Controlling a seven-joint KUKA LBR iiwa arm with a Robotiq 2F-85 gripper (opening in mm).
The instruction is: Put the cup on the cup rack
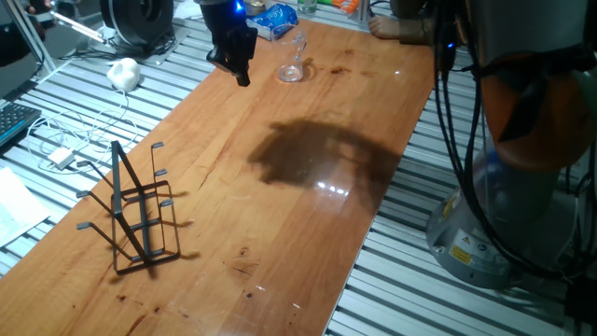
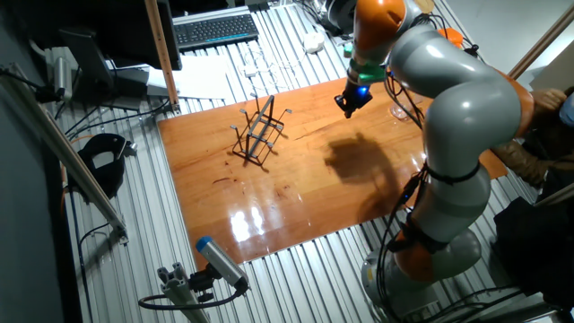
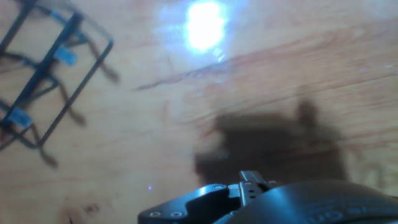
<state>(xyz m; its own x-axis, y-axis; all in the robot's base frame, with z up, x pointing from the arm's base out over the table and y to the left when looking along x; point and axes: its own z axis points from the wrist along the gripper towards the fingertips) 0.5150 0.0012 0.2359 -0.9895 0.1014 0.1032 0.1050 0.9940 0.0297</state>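
The arm reaches over the far end of the wooden table (image 1: 308,187), its gripper (image 1: 241,73) hanging above the board, carrying nothing; its fingers are shut. The cup (image 1: 293,58) stands on the table just at the gripper's 3 o'clock. The cup rack (image 1: 135,210) sits well apart, at 7 o'clock. Only the hand view shows the rack (image 3: 46,81) from above, blurred.
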